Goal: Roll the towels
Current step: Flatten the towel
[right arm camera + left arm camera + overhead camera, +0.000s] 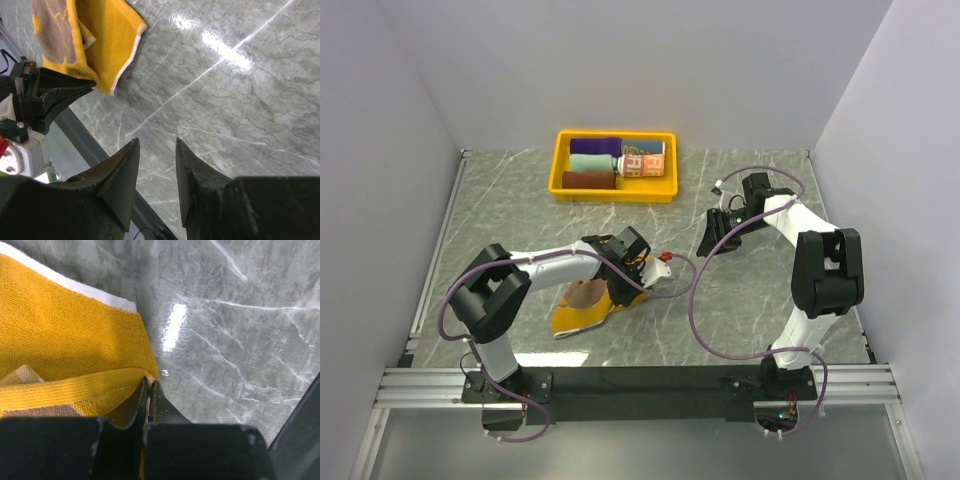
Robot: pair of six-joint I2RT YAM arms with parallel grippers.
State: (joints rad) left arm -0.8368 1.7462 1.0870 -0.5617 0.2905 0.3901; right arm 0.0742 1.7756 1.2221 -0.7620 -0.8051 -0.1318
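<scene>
Top external: brown-and-yellow towel (582,308) lies half-folded on the surface (520,205), well to the near side of the yellow tray (556,172), long axis roughly along the tray's long side. Left end effector (149,390) pinches its yellow edge. Right end effector (156,150), parted and empty, hangs off the tray's near-right corner, farther from the towel.

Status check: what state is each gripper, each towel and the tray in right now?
left gripper, shut on the yellow-and-brown towel.
right gripper, open, holding nothing.
yellow-and-brown towel, unrolled, one edge pinched.
purple towel, rolled, in the tray.
mint towel, rolled, in the tray.
maroon towel, rolled, in the tray.
patterned towel, rolled, in the tray.
yellow tray, holding the rolled towels.
</scene>
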